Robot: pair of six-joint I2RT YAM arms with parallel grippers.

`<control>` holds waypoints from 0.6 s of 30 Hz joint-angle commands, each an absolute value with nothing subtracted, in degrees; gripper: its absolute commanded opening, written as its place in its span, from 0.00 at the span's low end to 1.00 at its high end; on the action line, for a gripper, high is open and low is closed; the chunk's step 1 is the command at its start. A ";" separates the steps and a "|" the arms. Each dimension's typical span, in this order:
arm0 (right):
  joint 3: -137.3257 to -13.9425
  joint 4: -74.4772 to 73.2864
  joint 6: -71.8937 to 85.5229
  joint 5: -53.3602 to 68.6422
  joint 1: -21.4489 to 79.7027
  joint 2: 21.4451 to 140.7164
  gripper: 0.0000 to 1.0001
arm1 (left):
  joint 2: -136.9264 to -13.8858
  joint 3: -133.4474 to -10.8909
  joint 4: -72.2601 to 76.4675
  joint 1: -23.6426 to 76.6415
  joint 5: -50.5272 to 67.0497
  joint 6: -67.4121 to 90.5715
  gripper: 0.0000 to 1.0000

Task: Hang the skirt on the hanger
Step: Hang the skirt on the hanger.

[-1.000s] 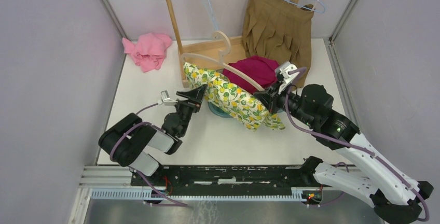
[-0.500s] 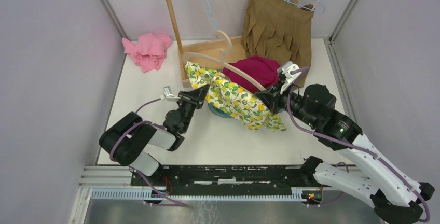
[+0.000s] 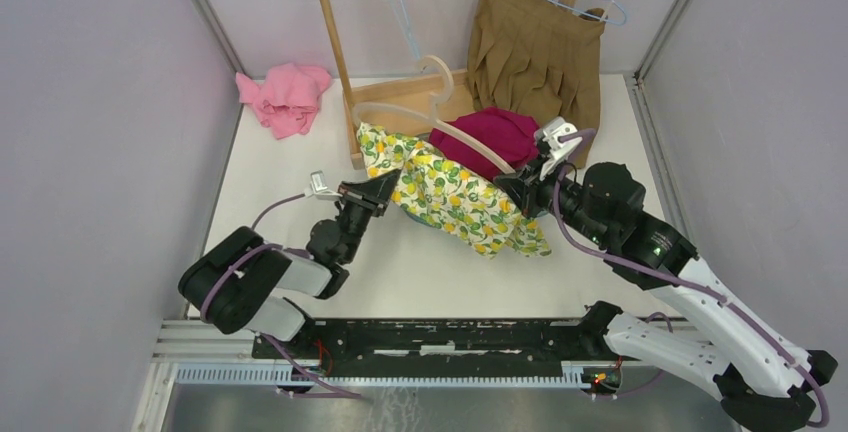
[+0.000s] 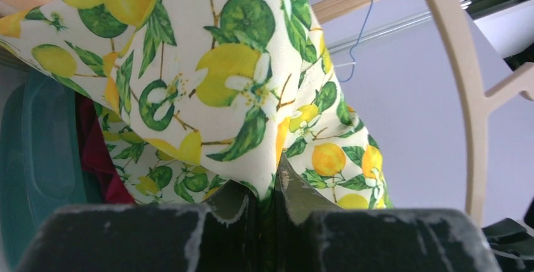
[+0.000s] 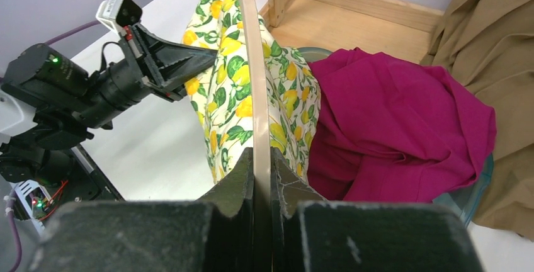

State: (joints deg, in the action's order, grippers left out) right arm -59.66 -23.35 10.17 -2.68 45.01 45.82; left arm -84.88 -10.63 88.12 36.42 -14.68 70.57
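Observation:
The skirt [image 3: 450, 197], white with a lemon print, drapes over the beige hanger [image 3: 440, 132] in the middle of the table. My left gripper [image 3: 385, 190] is shut on the skirt's left edge. In the left wrist view a fold of the skirt [image 4: 208, 83] is pinched between the fingers of the left gripper [image 4: 267, 187], and the hanger [image 4: 466, 96] curves at the right. My right gripper [image 3: 522, 184] is shut on the hanger's right arm. In the right wrist view the hanger [image 5: 252, 64] runs straight out from the right gripper [image 5: 262, 165], through the skirt [image 5: 220, 64].
A magenta garment [image 3: 490, 132] lies in a teal tub [image 4: 38, 158] under the skirt. A brown pleated garment [image 3: 535, 52] hangs on a blue wire hanger from the wooden rack [image 3: 335, 52]. A pink cloth [image 3: 285, 97] lies at the back left. Walls close in both sides.
My left gripper has shut on the skirt's edge, and it has stayed about in place. The skirt still lies along the hanger. The right gripper has kept its grip.

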 commanded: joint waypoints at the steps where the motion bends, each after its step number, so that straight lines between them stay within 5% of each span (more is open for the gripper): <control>1: -60.82 -15.74 10.09 -6.26 45.26 45.72 0.01 | -79.86 -9.17 97.24 36.30 -12.27 66.93 0.15; 18: -59.11 -12.85 10.76 -10.64 45.26 49.39 0.01 | -62.77 -7.29 80.43 36.30 -9.99 63.94 0.15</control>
